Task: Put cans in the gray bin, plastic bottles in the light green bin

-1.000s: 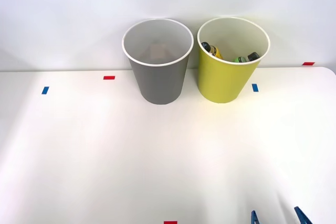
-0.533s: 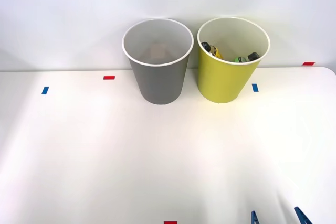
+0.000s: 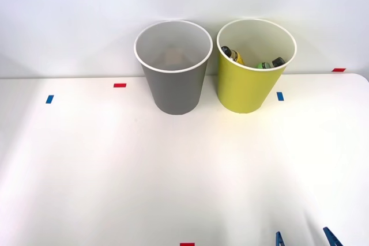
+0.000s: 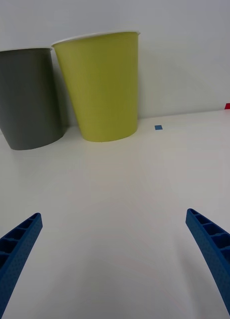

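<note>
Front view, plastic bottles point(image 3: 233, 55): inside the light green bin, dark caps up near the rim; one yellow body toward the bin's left side, a green one and another dark cap toward its right.
Light green bin point(image 3: 249, 87): upright at the far edge of the surface, white rim, just beside the gray bin on the robot's right, the two close but apart.
Gray bin point(image 3: 174, 87): upright, white rim, pale inside; something pale and faint lies at its bottom, too dim to tell what it is.
Right hand point(image 3: 304, 238): at the near edge of the front view, to the robot's right, only its two blue tips in sight, well apart from both bins.
Right wrist view, right hand point(image 4: 115, 259): spread wide, ribbed blue fingers point(image 4: 18, 244) at the two corners, nothing between them but bare surface.
Bins from the wrist: light green bin point(image 4: 101, 87) and gray bin point(image 4: 28, 97) stand side by side ahead of the hand.
Surface point(image 3: 115, 165): white, with small blue and red tape marks near its edges.
</note>
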`<state>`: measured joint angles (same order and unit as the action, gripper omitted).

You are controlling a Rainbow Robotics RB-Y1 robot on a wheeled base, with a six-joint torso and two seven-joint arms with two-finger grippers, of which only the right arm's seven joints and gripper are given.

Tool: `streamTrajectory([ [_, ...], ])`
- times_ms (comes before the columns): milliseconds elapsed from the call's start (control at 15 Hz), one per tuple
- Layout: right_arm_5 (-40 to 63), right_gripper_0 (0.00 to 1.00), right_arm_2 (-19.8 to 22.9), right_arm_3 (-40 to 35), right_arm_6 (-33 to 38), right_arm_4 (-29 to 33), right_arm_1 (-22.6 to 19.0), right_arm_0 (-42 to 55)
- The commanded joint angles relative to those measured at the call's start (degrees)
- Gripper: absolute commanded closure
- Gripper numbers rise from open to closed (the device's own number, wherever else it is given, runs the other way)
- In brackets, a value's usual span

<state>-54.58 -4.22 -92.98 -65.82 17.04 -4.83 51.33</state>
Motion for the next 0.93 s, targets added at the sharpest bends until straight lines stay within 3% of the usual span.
streamTrajectory([
  [67, 0.00, 0.00, 0.01, 0.00, -0.01, 0.01, 0.00, 0.00],
  [933, 0.00, 0.00, 0.01, 0.00, -0.01, 0.01, 0.00, 0.00],
])
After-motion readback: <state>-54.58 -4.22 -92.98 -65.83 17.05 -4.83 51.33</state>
